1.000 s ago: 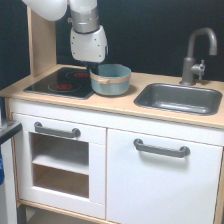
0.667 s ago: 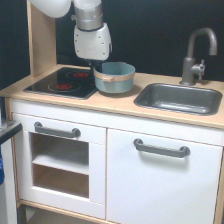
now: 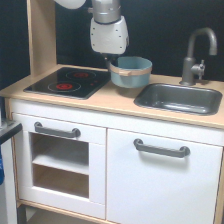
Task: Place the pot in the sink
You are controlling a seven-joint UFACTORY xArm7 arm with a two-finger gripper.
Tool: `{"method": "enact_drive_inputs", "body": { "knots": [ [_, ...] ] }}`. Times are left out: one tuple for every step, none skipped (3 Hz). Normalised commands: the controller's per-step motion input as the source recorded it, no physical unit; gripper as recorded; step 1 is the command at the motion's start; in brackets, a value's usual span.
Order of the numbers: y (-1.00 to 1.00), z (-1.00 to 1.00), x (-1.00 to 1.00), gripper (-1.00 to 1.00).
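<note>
The blue-grey pot (image 3: 131,72) with a tan band under its rim hangs slightly tilted just above the light wood counter, between the hob and the sink. My gripper (image 3: 111,60) comes down from the white arm and is shut on the pot's left rim; its fingertips are mostly hidden by the pot. The dark grey sink (image 3: 180,98) is set in the counter to the exterior view's right of the pot. Its near left corner lies just below and right of the pot.
A black hob with red rings (image 3: 70,82) lies on the counter at the left. A grey faucet (image 3: 196,52) stands behind the sink. A wooden upright (image 3: 41,35) rises at the back left. White cabinet doors with grey handles (image 3: 161,148) are below.
The gripper has carried the pot to the exterior view's right, off the hob's edge and toward the sink, and slightly upward.
</note>
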Motion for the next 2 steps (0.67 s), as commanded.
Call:
{"method": "enact_drive_inputs", "body": {
  "knots": [
    [0.53,-0.73,1.00,-1.00],
    [0.50,-0.80,1.00,-1.00]
  ]
}}
